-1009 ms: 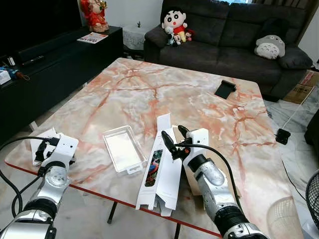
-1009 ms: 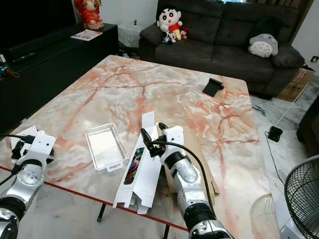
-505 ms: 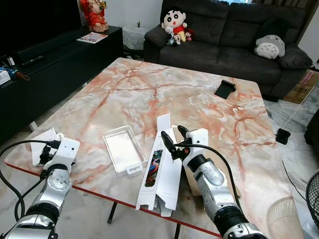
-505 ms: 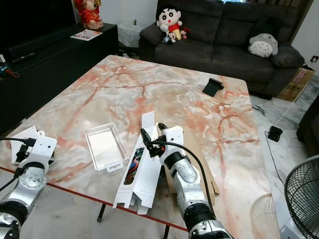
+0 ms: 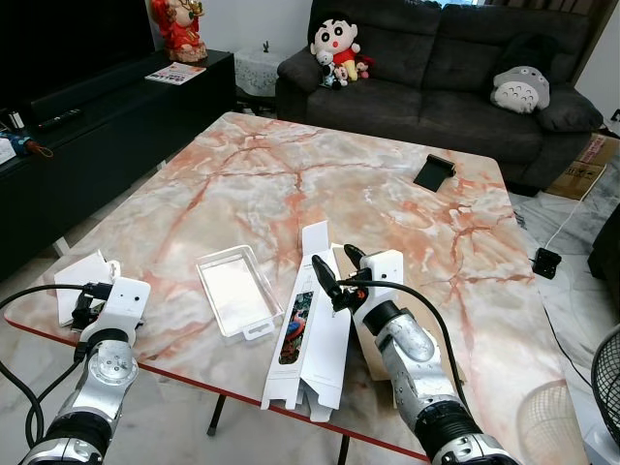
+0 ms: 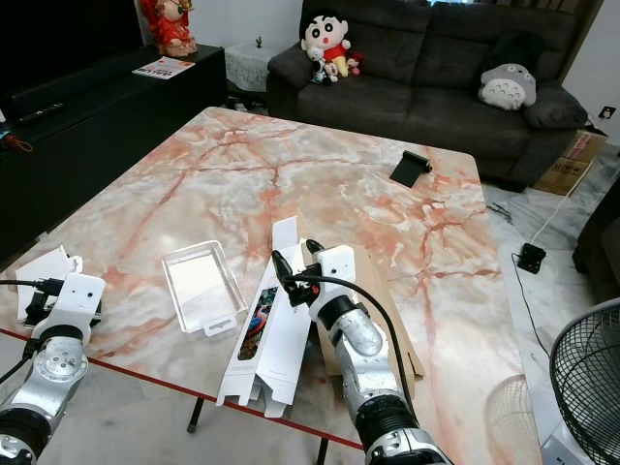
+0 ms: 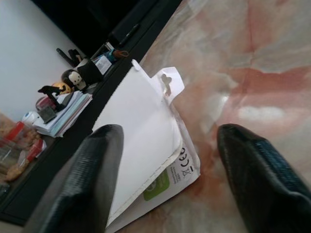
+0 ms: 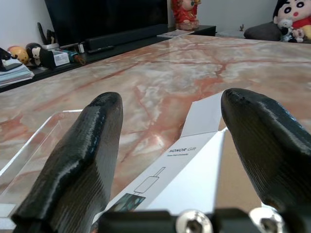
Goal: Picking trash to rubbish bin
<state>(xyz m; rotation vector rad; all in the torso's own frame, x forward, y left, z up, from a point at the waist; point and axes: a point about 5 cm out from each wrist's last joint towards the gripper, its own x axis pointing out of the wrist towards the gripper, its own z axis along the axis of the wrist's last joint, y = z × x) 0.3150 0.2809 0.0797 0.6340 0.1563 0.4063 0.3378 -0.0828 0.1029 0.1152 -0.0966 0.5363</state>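
You have three candidates for trash on the marble table (image 5: 320, 174), all near its front edge. The opened white carton (image 5: 312, 329) lies in front of the right gripper (image 5: 339, 274), running from about 12 o'clock down to 6 o'clock and overhanging the table's edge. Expect it to be light, thin card that flexes and slides on the polished stone. Take it by a long edge or the overhanging end, where the jaws can get under it. Those jaws stand wide, hovering over the carton's upper end, holding nothing.

At 9 o'clock from the carton sits a clear plastic tray (image 5: 234, 293), light, springy and slick; its raised rim or the small tab at its near end looks like the best hold. At the far left corner lies a white paper packet (image 7: 146, 145), soft and floppy, with a hang tab sticking up. The left gripper (image 7: 167, 145) is aimed at it with jaws wide and empty, the packet lying between the fingers but not pinched.

A brown cardboard sheet (image 6: 387, 320) lies under the right arm, mostly covered, so you cannot judge its extent. A small dark object (image 5: 436, 172) at 1 o'clock on the far side is too small to identify. I cannot see a rubbish bin to plan the carry toward.
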